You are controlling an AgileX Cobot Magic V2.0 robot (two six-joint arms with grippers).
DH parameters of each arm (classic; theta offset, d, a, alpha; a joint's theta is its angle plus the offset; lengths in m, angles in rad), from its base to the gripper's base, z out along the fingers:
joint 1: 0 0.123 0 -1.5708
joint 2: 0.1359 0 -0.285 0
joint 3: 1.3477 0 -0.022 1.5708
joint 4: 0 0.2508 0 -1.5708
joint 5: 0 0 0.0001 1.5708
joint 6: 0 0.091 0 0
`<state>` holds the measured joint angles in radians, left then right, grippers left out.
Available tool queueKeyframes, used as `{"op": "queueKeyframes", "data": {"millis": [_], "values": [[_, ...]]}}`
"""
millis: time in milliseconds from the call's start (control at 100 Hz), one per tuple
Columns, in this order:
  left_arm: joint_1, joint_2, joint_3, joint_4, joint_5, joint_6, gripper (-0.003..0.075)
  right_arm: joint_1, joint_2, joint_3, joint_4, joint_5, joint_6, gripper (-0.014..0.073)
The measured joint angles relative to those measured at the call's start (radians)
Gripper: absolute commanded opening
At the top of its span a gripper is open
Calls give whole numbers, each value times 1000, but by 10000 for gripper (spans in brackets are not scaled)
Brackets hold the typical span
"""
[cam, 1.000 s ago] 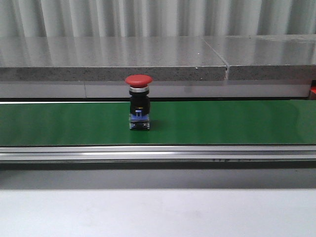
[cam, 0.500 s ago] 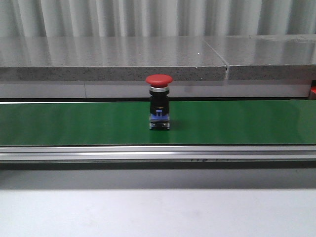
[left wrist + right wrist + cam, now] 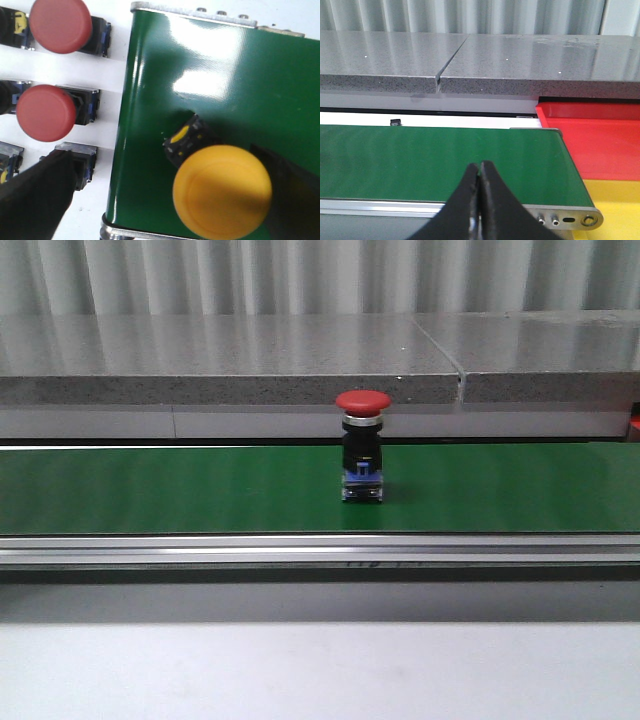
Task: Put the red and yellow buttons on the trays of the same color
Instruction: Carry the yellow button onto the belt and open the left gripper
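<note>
A red mushroom-head push button (image 3: pixel 362 445) stands upright mid-belt on the green conveyor belt (image 3: pixel 150 490), at twelve o'clock from the robot. The left end effector (image 3: pixel 165 200) straddles a yellow mushroom-head button (image 3: pixel 221 190), spread; the right end effector (image 3: pixel 480 200) is pressed together, empty. The red plastic tray (image 3: pixel 600 140) and the yellow plastic tray (image 3: pixel 615 205) look unfilled, so nothing seems sorted yet.

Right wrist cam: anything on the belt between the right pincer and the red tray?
Nothing: in the right wrist view only bare green belt lies between the shut right pincer and the red tray.

A red button (image 3: pixel 363 445) stands upright on the green belt. A yellow button (image 3: pixel 220 187) sits on the belt's end; 2 more red buttons (image 3: pixel 60 25) (image 3: pixel 46 112) lie beside it. Red tray (image 3: pixel 600 145) adjoins yellow tray (image 3: pixel 615 205).
</note>
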<state>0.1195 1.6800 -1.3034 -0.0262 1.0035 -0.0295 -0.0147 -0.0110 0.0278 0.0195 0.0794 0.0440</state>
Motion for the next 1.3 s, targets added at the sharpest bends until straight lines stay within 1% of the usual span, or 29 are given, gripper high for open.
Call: {"op": "queueKeyframes", "data": {"millis": [120,290,380,490,680,900,970,1020,1070,1140,1190,1210,1260,1300], "values": [[-25,-49,0,4,-11,8,630,0,0,0,0,0,0,-67],[-82,-167,0,4,-48,10,629,0,0,0,0,0,0,-67],[-113,-240,2,4,-80,11,629,0,0,0,0,0,0,-67],[-147,-339,41,4,-140,12,629,0,0,0,0,0,0,-67],[-187,-546,217,-7,-264,13,628,0,0,0,0,0,0,-67],[-190,-826,528,-18,-471,13,627,0,0,0,0,-2,0,-67],[-190,-912,617,-18,-519,13,610,0,0,0,0,-4,0,-67],[-190,-966,669,-18,-533,13,582,0,0,0,0,-4,0,-67],[-190,-1012,713,-18,-541,13,538,0,0,0,0,-5,0,-67],[-190,-1059,761,-18,-549,14,441,0,0,0,0,-12,0,-67],[-190,-1080,786,-18,-550,14,338,0,0,0,0,-25,0,-67],[-190,-1086,795,-18,-550,14,309,0,0,0,0,-27,0,-67],[-190,-1096,808,-18,-550,14,187,0,0,0,0,-34,0,-67],[-190,-1098,815,-18,-550,14,109,0,0,0,0,-34,0,-67]]}}
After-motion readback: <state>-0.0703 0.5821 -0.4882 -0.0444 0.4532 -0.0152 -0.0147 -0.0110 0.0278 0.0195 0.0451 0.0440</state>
